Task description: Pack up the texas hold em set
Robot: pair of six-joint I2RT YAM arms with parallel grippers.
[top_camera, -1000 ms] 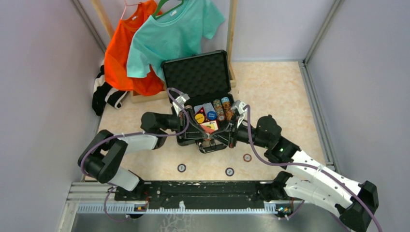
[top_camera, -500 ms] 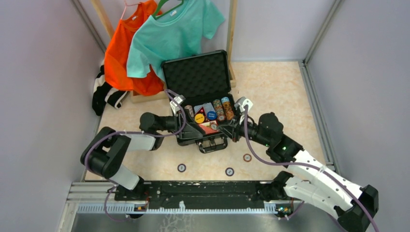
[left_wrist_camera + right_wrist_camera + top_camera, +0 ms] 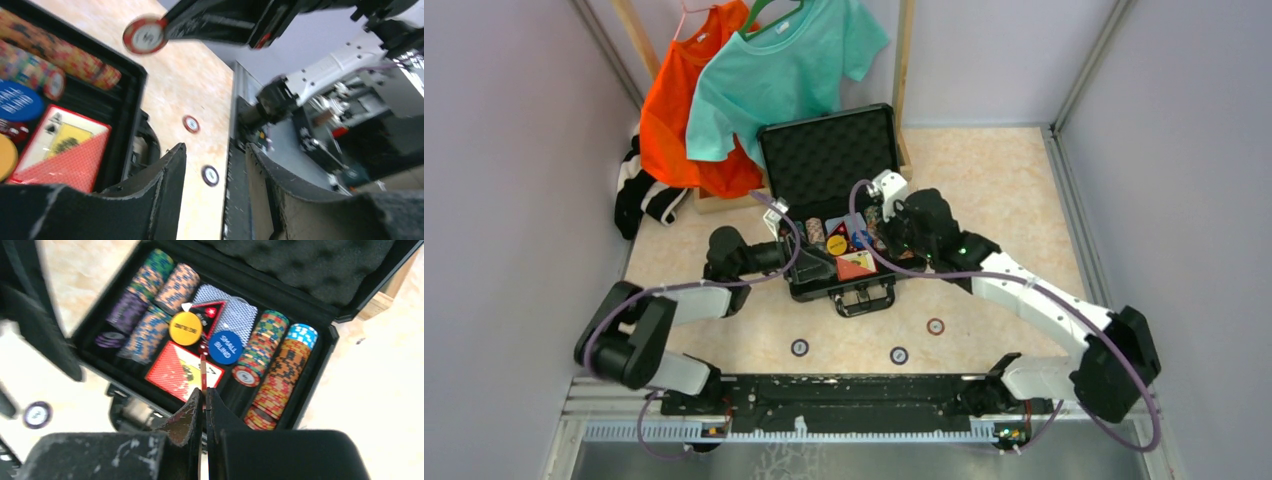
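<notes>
Right arm has swung in over the open black briefcase; left gripper has backed off to the case's left side, jaws parted, nothing between them.
Right gripper pinches a red chip edge-on above the card box. Judgement: shift toward the right-hand chip rows and lower before release, or it may roll. Three loose chips lie on the table.

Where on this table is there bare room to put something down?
Bare tabletop lies right of the case, up to the side rail. Crowded: the case is packed, three loose chips dot the front strip, shirts fill the far left.
</notes>
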